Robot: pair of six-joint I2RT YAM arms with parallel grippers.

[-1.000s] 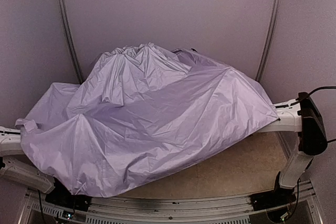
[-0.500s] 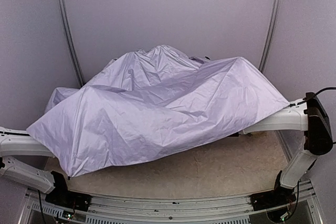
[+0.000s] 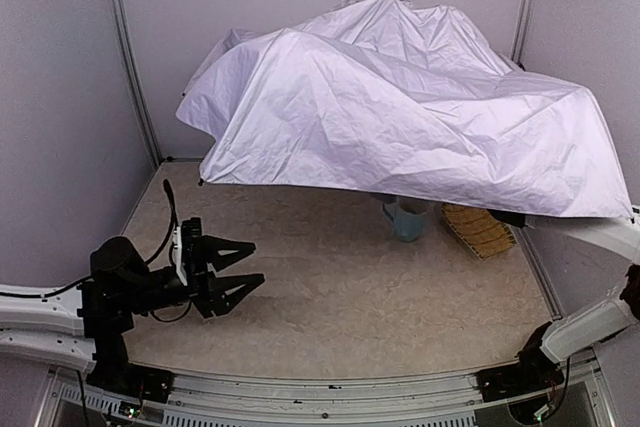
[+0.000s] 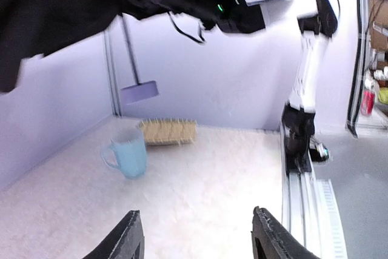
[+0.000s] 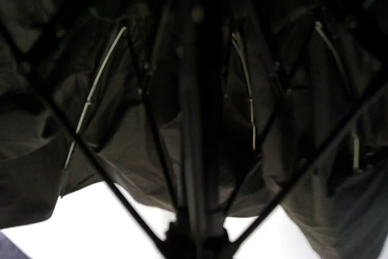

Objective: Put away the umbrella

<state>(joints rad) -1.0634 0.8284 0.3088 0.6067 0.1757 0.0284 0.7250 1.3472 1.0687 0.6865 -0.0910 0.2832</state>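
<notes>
The umbrella (image 3: 400,97) hangs in the air at the back right, its pale lavender canopy spread and rumpled. In the top view it hides my right gripper. The right wrist view looks up the dark shaft (image 5: 197,119) and ribs from below, and the shaft rises straight out of my right gripper (image 5: 197,247), which is shut on it. My left gripper (image 3: 257,262) is low at the front left, well clear of the canopy, open with nothing between its fingers. The left wrist view shows those jaws (image 4: 197,225) wide apart over bare table, with the canopy's dark underside (image 4: 60,10) overhead.
A light blue mug (image 3: 407,219) stands upright under the canopy's front edge, with a woven basket (image 3: 478,229) to its right. Both also show in the left wrist view, the mug (image 4: 128,153) in front of the basket (image 4: 168,131). The right arm (image 3: 590,317) rises at the table's right edge.
The umbrella, draped low across the table before, has swung up and to the back right. My left gripper has opened, let go of the fabric and come into view at the front left.
</notes>
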